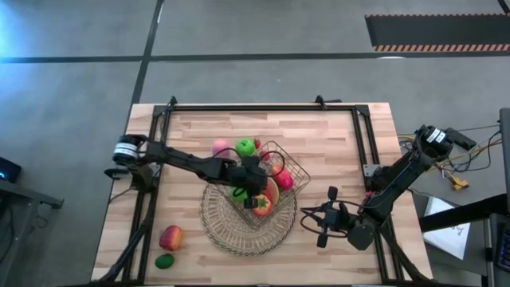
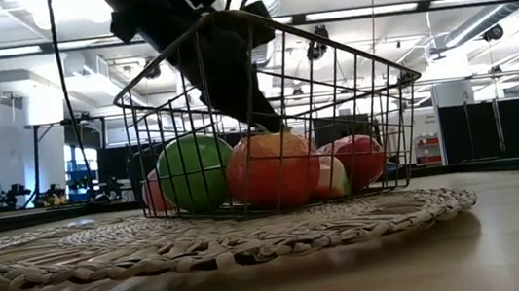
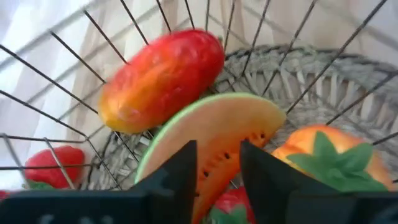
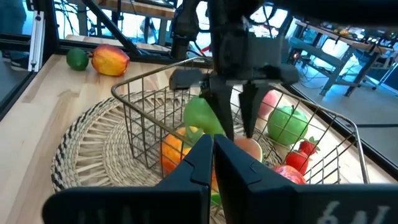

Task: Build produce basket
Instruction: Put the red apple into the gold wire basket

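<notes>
The dark wire basket (image 1: 296, 165) stands on the round woven mat (image 1: 217, 229) at the table's middle. In it lie a watermelon slice (image 3: 217, 124), a red-yellow mango (image 3: 161, 78), an orange fruit with green leaves (image 3: 329, 152), a green apple (image 4: 200, 115) and strawberries (image 3: 59, 163). My left gripper (image 3: 217, 155) is open, pointing down inside the basket just above the watermelon slice; it also shows in the right wrist view (image 4: 236, 127). My right gripper (image 1: 308, 214) is shut and empty, well above the table right of the mat.
A pink peach (image 1: 221, 147) and a green apple (image 1: 245, 147) lie by the basket's far side. A red-yellow apple (image 1: 170, 237) and a green lime (image 1: 164, 261) lie near the table's near left corner. A black frame (image 1: 263, 107) runs along the table's far and side edges.
</notes>
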{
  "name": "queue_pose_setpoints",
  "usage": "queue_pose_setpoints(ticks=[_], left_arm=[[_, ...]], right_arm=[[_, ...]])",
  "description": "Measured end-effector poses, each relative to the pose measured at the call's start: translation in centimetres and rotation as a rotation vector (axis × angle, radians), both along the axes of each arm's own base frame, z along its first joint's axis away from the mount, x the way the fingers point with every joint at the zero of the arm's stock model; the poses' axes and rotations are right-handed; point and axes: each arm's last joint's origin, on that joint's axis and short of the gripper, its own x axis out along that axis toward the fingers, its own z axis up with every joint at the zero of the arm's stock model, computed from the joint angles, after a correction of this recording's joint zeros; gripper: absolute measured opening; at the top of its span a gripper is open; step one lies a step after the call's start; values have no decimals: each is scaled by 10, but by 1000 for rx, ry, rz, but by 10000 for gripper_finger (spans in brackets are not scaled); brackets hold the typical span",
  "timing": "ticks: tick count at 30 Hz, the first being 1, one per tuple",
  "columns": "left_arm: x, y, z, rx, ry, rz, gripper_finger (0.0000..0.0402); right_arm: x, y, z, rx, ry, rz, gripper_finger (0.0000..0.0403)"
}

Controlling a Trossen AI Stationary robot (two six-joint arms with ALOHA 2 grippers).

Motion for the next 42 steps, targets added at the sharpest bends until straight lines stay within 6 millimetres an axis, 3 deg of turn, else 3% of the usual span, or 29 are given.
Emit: queue_pose_setpoints(ticks=[4, 9, 13, 20, 24, 28, 36, 42], left_arm=[[-10, -1, 28, 2, 9, -4, 142], [-43, -15, 62, 1, 59, -20, 149], [-79, -45, 87, 20, 23, -64, 142], [-140, -112, 108, -38, -4, -150, 128], [-168, -140, 100, -77, 72, -129, 119], [-191, -151, 87, -174, 198, 25, 112], [-213, -151, 51, -396, 453, 401, 114], [-230, -150, 24, -554, 705, 627, 158]], right_arm=[[0, 0, 0, 3, -1, -1, 9], [-1, -1, -3, 18, 0, -9, 9], [-1, -4, -5, 42, -4, -24, 9], [5, -10, -8, 50, -6, -57, 9], [11, -12, -12, 41, -4, -78, 9], [19, -11, -16, 7, -1, -83, 9], [27, -5, -11, -81, -10, -50, 9], [27, -5, -10, -119, -1, -40, 9]])
